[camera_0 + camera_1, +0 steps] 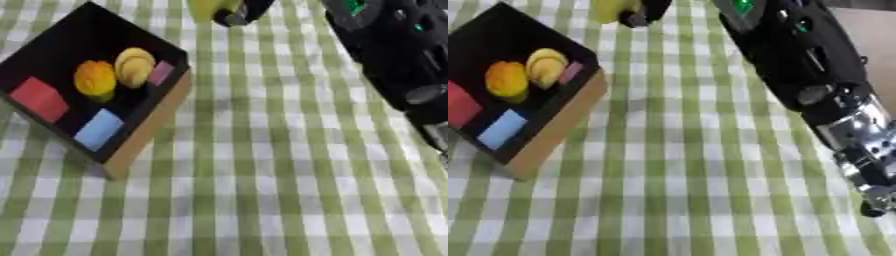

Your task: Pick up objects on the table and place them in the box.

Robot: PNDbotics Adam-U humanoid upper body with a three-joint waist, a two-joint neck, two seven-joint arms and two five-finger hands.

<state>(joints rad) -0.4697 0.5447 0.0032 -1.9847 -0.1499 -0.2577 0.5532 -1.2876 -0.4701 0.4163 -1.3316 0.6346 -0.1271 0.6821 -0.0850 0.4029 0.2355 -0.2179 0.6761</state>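
- Near: the surface point(262, 200) is lying under a green-and-white check cloth, and its near half is showing as open room across the width, no edge in view.
- Right side: the robot's right arm point(833, 95) is coming in from the upper right corner and running down the right edge, black shell going to silver joints lower down. It is taking up the right strip of the cloth.
- Right hand: only part of the hand is showing, at the top edge.
- Left, mid: the box point(144, 135) is sitting askew, one corner pointing near. Black inside, tan side wall facing the open cloth.
- Inside the box, near to far: a light blue block point(99, 129) by the near corner, a red block point(38, 99) by the left wall, an orange round thing point(94, 80) in the middle, a yellow round thing point(135, 66) touching it, a small pink block point(161, 73) just beside the yellow one, against the right wall.
- The box's far half is showing bare black floor.
- Between the box and the arm: a wide lane of cloth is running near to far.
- Far, top edge: a yellow-green thing point(208, 9) is sitting cut off by the picture's edge, a dark part point(245, 12) touching its right side. That dark part is the right hand, its fingers holding the yellow-green thing.
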